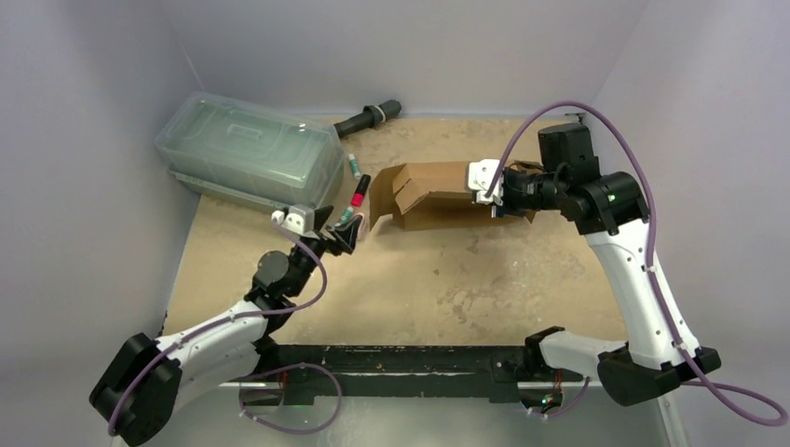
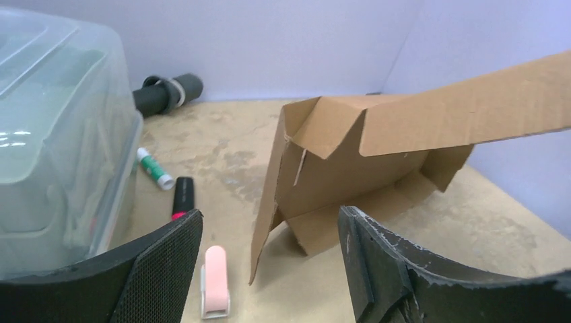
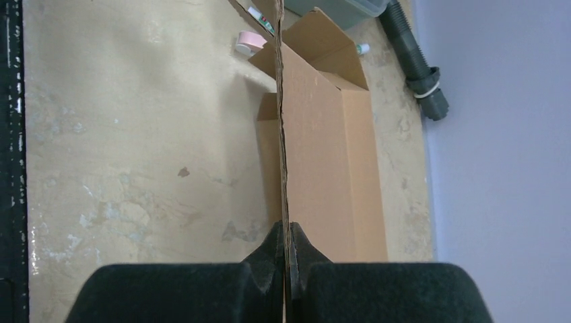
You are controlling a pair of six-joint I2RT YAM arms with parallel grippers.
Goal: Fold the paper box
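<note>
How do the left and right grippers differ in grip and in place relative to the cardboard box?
The left gripper is open and holds nothing; the right gripper is shut on a raised panel of the paper box. The left gripper sits off the box's left end, apart from it; the right gripper is at its right end. Both face the box.

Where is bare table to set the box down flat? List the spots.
Free: the wide stretch of table between the cardboard box and the black front rail. Crowded: back left, where the plastic tub, markers and left gripper sit close.
</note>
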